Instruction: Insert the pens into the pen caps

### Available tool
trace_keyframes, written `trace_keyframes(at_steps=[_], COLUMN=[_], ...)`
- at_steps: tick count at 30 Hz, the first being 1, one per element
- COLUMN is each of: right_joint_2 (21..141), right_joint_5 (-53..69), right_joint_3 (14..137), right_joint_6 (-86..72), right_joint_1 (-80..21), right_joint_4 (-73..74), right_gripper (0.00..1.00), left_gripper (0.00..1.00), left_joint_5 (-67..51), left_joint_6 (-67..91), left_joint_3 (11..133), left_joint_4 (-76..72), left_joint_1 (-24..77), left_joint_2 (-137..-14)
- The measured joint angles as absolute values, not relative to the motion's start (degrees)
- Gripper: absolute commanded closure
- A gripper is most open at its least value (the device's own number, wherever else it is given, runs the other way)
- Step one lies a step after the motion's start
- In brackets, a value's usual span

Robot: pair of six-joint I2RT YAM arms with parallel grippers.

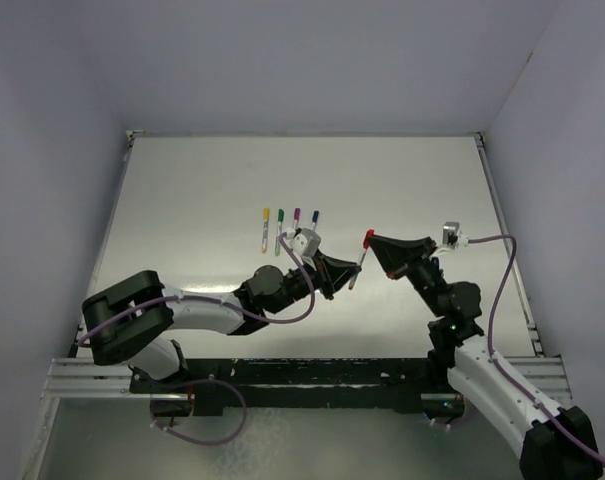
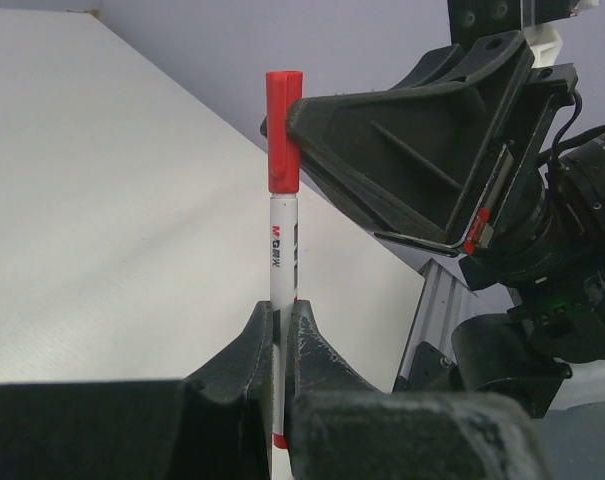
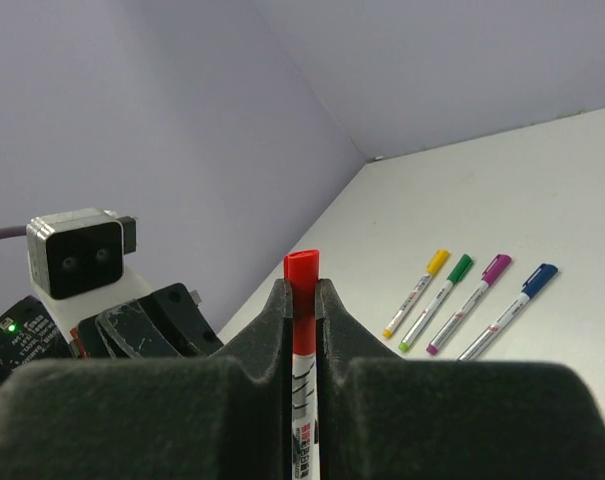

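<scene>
Left gripper (image 1: 342, 275), from the side, clamps the red pen (image 1: 354, 272) steady over the table (image 1: 182, 200) while right gripper (image 1: 375, 240) pinches the red cap (image 1: 368, 236) to push it on; left wrist shows cap over tip; right wrist shows four capped pens (image 3: 467, 302) lying beyond.

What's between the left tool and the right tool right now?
The red pen bridges them: left tool shut on its barrel, right tool shut on its red cap. The left wrist view shows it.
</scene>
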State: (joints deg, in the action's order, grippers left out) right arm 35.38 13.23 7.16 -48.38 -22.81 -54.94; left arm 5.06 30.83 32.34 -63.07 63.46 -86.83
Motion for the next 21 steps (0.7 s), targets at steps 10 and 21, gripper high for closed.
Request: trace_keyframes(at_steps=[10, 21], right_joint_2=[40.7, 38.8], right_joint_5=[14.5, 13.3], right_joint_3=[7.9, 10.4], right_joint_6=[-48.2, -44.3], right_joint_1=[-22.0, -21.8], right_joint_4=[-55.7, -48.5], right_gripper=[1.00, 1.00], left_gripper=[1.00, 1.00], left_joint_5=[2.3, -2.5], left_joint_6=[30.9, 30.2], left_joint_3=[35.7, 39.4], left_joint_4=[-59.2, -52.1], left_joint_1=[61.2, 58.5], left_joint_2=[-89.8, -89.1])
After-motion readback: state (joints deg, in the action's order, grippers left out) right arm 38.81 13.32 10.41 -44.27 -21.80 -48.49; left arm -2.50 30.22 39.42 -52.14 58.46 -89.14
